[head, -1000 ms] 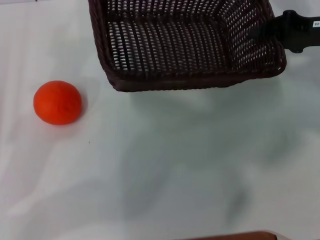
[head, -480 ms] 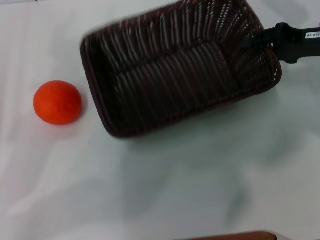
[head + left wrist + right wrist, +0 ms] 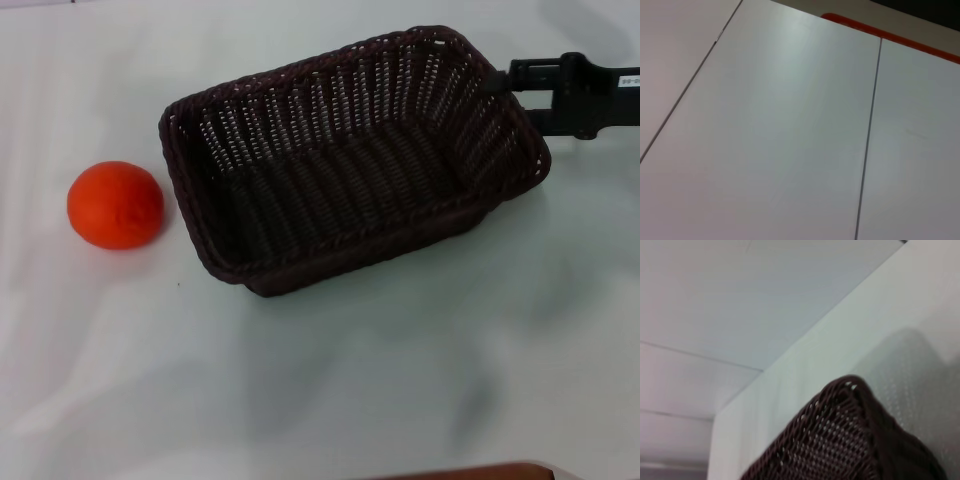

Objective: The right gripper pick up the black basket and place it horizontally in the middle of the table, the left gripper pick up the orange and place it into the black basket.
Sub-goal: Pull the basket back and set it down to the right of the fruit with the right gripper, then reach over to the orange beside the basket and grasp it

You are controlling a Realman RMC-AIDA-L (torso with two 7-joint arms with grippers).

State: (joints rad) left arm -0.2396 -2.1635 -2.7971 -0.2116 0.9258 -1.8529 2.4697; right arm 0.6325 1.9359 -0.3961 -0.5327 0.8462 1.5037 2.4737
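The black basket (image 3: 330, 130) sits open side up in the middle of the table (image 3: 350, 380), long axis running left to right with its right end a little farther back. Its woven corner fills the lower part of the right wrist view (image 3: 850, 440). My right gripper (image 3: 500, 84) reaches in from the right edge and is opening at the rim of the basket's right end. The orange (image 3: 115, 205) lies on the table just left of the basket, apart from it. My left gripper is out of view; the left wrist view shows mostly pale flat surface.
A brown edge (image 3: 480, 472) shows at the bottom of the head view. The left wrist view shows pale panels with thin seams and a red-orange strip (image 3: 890, 37) at their far border.
The basket has come down from the top edge toward the table's middle and turned, its left end swinging nearer. The right gripper is now opening at its right end. The orange has not moved.
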